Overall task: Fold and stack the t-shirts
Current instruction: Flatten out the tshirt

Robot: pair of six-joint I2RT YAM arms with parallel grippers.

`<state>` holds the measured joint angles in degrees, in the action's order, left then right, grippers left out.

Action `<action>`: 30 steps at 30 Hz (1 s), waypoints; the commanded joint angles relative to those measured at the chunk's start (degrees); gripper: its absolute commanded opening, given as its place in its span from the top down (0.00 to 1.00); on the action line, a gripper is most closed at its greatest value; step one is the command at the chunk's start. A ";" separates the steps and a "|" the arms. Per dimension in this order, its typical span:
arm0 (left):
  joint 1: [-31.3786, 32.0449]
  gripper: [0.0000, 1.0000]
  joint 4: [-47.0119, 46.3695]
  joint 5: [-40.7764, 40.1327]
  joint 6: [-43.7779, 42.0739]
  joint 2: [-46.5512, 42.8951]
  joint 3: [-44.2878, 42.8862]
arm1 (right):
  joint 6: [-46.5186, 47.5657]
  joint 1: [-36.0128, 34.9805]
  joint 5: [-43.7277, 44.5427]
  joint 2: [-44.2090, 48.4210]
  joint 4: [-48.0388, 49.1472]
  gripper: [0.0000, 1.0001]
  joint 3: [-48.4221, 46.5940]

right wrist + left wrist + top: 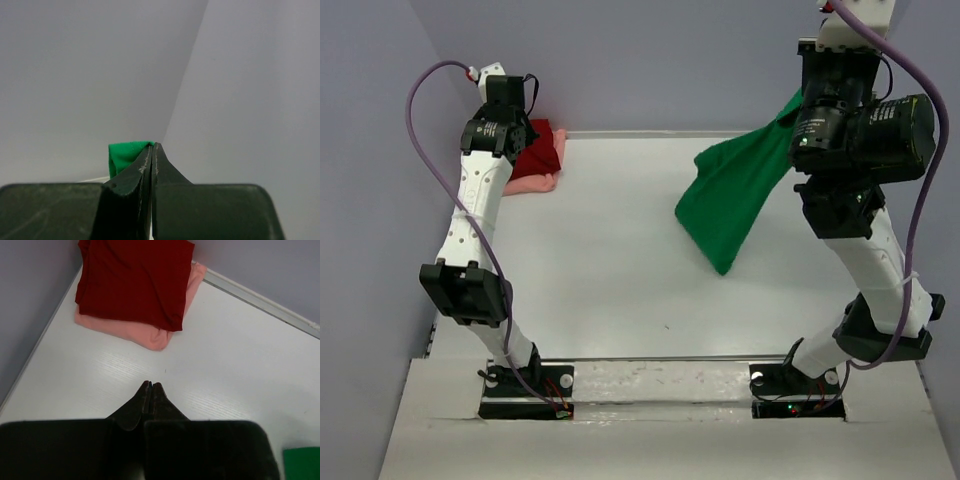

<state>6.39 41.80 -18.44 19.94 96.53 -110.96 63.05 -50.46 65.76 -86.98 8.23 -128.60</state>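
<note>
Hanging unfolded: bright green cloth t-shirt (730, 200), pinched by right gripper (151, 147).
Stacked far left: dark red cloth t-shirt (135, 280) on salmon pink cloth t-shirt (135, 332); left gripper (151, 385) pressed together.

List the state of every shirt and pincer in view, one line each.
Bright green cloth t-shirt: unfolded, lifted, hanging bunched from the right pincer.
Dark red cloth t-shirt: folded, lying on top of the pink one.
Salmon pink cloth t-shirt: folded, flat on the white table, under the red one.
Left pincer: shut, empty, apart from both folded shirts.
Right pincer: shut on the green shirt's edge.
</note>
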 commanded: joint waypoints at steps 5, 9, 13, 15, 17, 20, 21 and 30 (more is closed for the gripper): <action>0.37 0.97 -1.99 0.15 -1.49 -3.54 1.62 | 2.08 -13.17 -2.65 -15.05 1.53 1.00 -7.37; 0.37 0.97 -2.60 0.16 -1.66 -3.89 2.67 | 2.25 -18.09 -2.91 -21.38 1.44 1.00 -9.82; 0.46 0.97 -2.86 0.68 -1.66 -3.46 3.11 | 4.10 -21.43 -3.27 -24.37 2.84 1.00 -11.68; 0.46 0.97 -3.04 0.68 -1.66 -3.28 3.38 | 5.51 -21.97 -3.18 -24.20 4.51 1.00 -11.85; 0.64 0.97 -2.87 0.77 -1.58 -2.84 3.29 | 6.12 -21.97 -3.35 -23.42 5.30 1.00 -11.68; 0.81 0.97 -2.95 0.68 -1.66 -2.75 3.20 | 7.35 -19.60 -3.01 -20.78 6.09 1.00 -10.01; 0.90 0.97 -3.04 0.68 -1.66 -2.66 3.20 | 7.35 -16.20 -2.39 -19.12 6.18 1.00 -8.27; 1.96 0.97 -3.30 1.30 -2.19 -3.71 3.99 | -10.26 7.37 -4.93 -13.48 -7.12 1.00 2.47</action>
<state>7.68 40.03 -17.72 19.29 95.68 -107.94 64.07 -48.21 63.42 -102.19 8.86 -127.55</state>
